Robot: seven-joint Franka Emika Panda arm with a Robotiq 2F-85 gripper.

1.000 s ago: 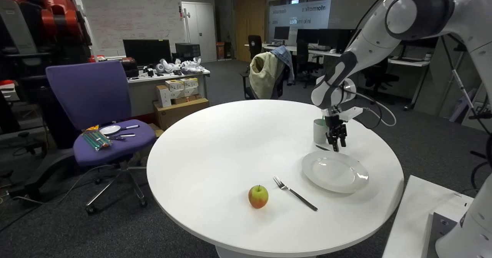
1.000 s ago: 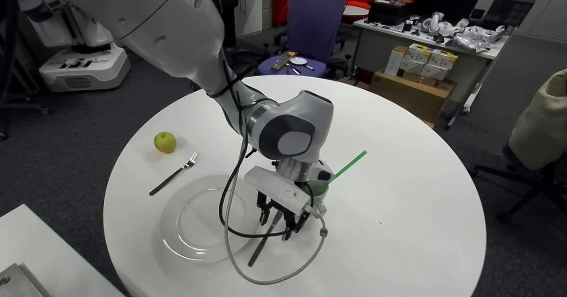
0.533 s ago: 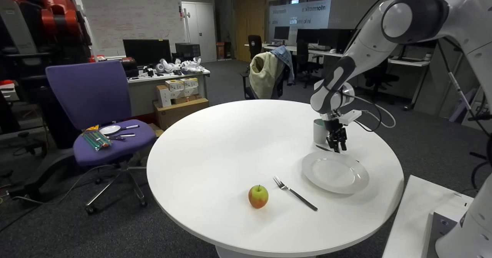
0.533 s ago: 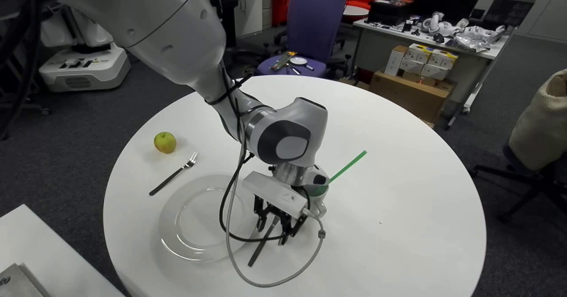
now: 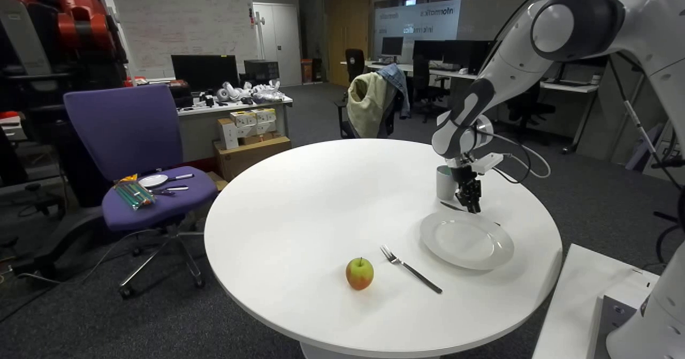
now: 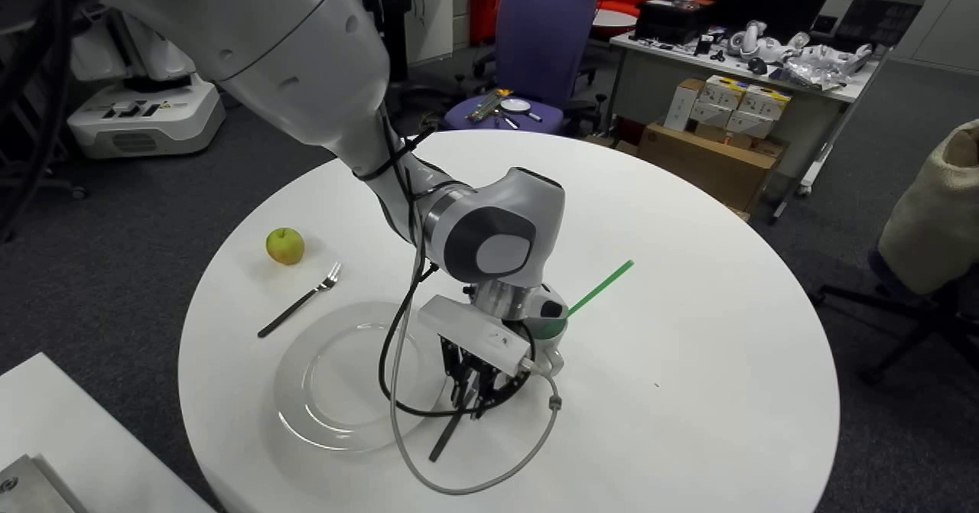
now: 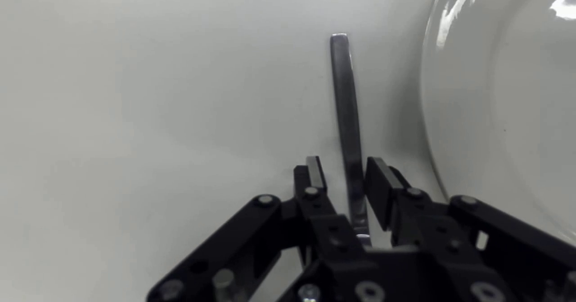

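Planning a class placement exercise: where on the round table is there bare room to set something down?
In an exterior view: broad on the table between apple, mug and far edge; smaller between fork and near edge. Crowded: between plate and mug, where the jaws straddle a dark-handled utensil.

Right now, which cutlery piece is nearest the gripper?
The knife, lying between the fingers of the gripper; the fork lies on the other side of the plate.

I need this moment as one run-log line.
hand: partly open, straddling knife | knife: on table, beside plate | mug: near hand | fork, apple: apart from hand
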